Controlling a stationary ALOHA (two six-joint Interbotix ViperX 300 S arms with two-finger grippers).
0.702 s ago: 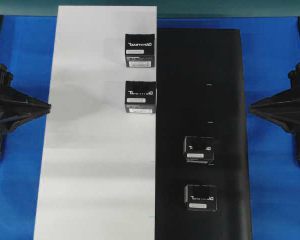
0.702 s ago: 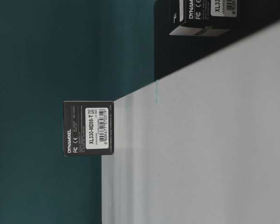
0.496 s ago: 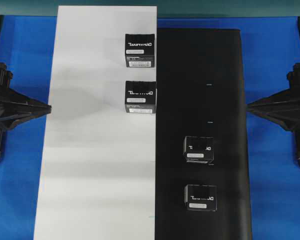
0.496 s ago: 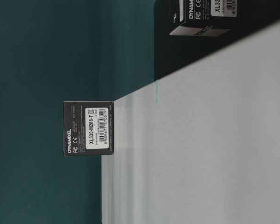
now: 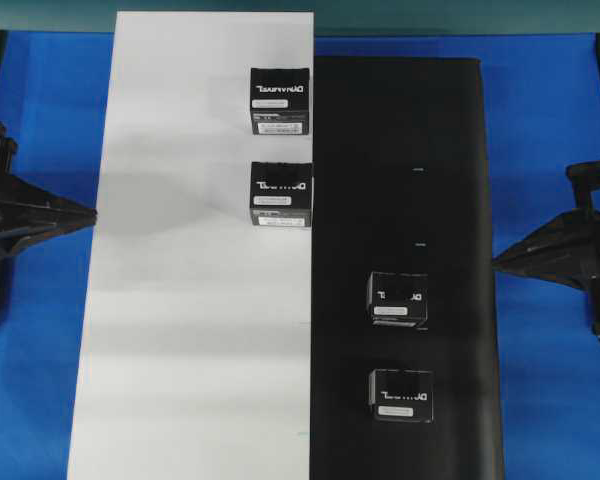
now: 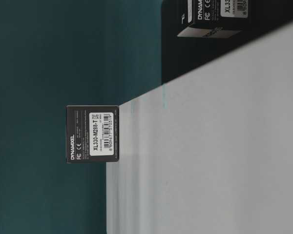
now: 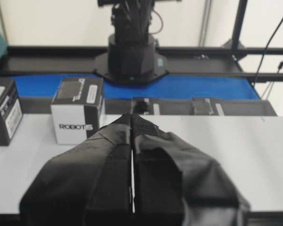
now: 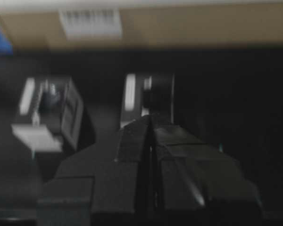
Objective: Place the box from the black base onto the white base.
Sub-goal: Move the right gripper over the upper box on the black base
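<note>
The box [image 5: 398, 300], black with a white sticker, sits on the black base [image 5: 450, 150], and a like box [image 5: 401, 395] lies nearer the front edge. My right gripper [image 5: 498, 262] is shut and empty, hovering at the black base's right edge, apart from the box. In the blurred right wrist view the shut gripper [image 8: 150, 117] points at the box [image 8: 158, 94]. My left gripper [image 5: 92, 213] is shut and empty at the left edge of the white base [image 5: 180, 350]. Its shut gripper [image 7: 132, 117] hovers over the white base [image 7: 236, 155].
Two more black boxes [image 5: 280, 101] [image 5: 281, 195] stand on the white base near its right edge. One box [image 7: 78, 110] shows a white ROBOTIS side just left of the left gripper. Blue table [image 5: 550, 120] surrounds both sheets.
My right gripper has moved toward the front of the table along the black base's right edge. The left gripper drew back slightly. No box has moved.
</note>
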